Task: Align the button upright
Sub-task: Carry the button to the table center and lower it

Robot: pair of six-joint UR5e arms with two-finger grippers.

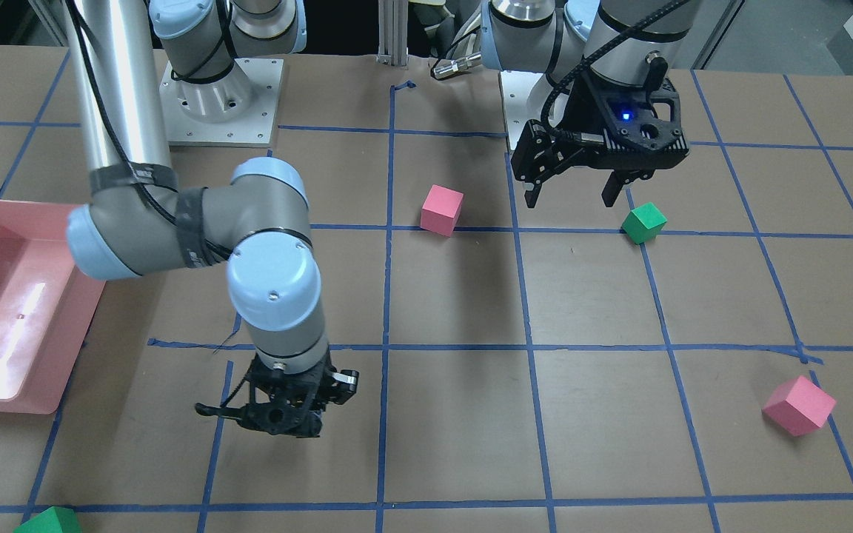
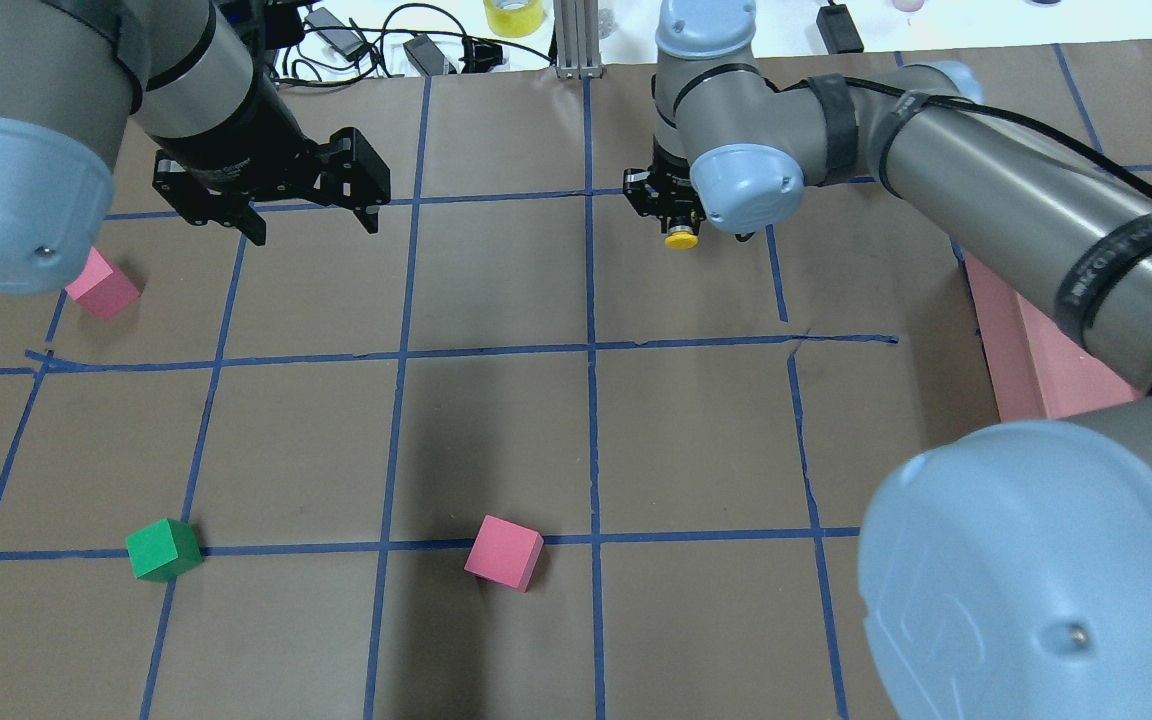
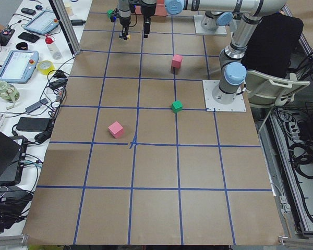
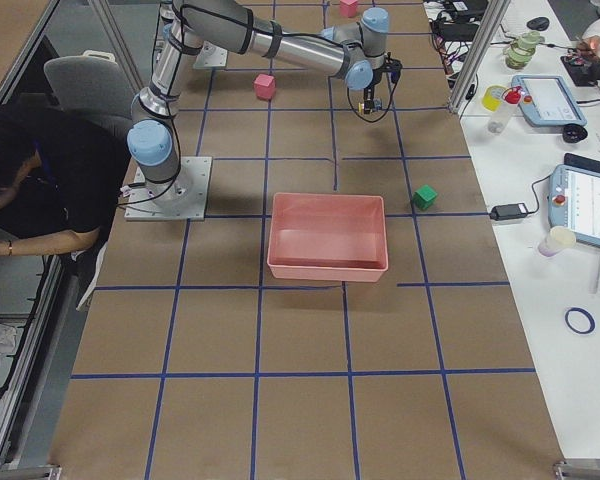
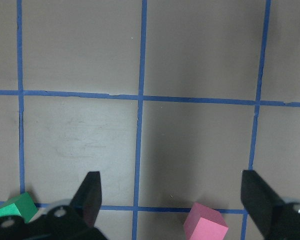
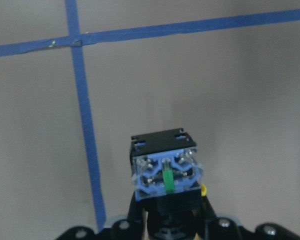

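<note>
The button shows its round yellow cap just below my right gripper at the far middle of the table. In the right wrist view the button sits between the gripper's fingers with its black blocky base and terminal end facing the camera; only a sliver of yellow shows at its right. My right gripper is shut on it, low over the table. My left gripper is open and empty, hovering over bare table; its fingers stand wide apart.
A pink cube and a green cube lie near the robot's side. Another pink cube lies at the left. A pink tray stands at the right. A second green cube lies beyond the tray.
</note>
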